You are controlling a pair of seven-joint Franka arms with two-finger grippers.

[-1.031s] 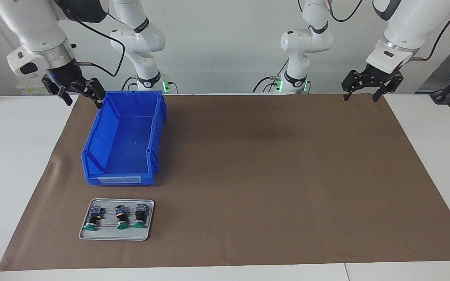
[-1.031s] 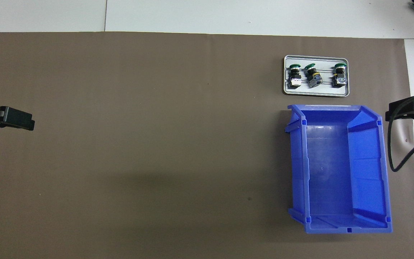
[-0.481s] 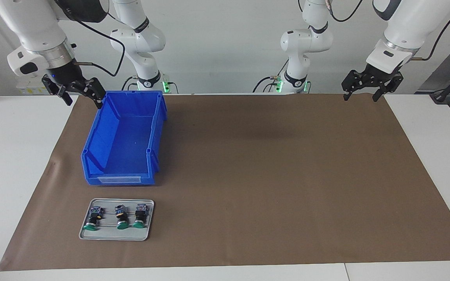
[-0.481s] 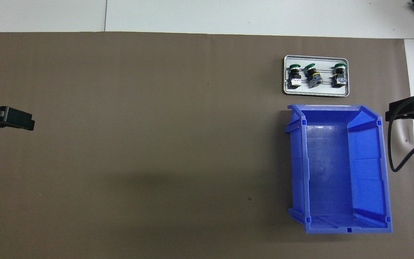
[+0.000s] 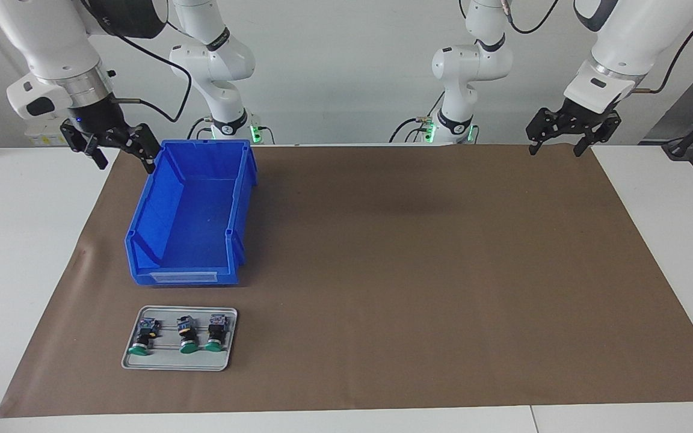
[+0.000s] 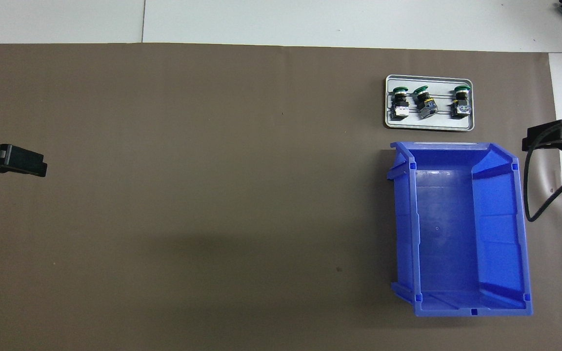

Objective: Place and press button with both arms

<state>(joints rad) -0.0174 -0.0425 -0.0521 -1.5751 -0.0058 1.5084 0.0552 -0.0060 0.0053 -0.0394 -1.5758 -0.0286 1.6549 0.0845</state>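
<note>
Three green-capped buttons (image 5: 184, 334) (image 6: 425, 101) lie side by side on a small grey tray (image 5: 172, 364) (image 6: 427, 127), toward the right arm's end of the table. Each has a black body and a grey-blue block. My right gripper (image 5: 125, 157) (image 6: 549, 139) hangs open and holds nothing, over the mat's edge beside the blue bin (image 5: 184, 278) (image 6: 410, 229). My left gripper (image 5: 554, 147) (image 6: 22, 163) hangs open and holds nothing, over the mat's corner at the left arm's end, well away from the buttons.
The blue bin has nothing in it and stands nearer to the robots than the tray, just beside it. A brown mat (image 5: 418, 264) covers most of the white table. A black cable (image 6: 534, 204) trails from the right wrist beside the bin.
The right gripper has edged slightly away from the bin's corner. The left arm, the buttons, the tray and the bin have not moved.
</note>
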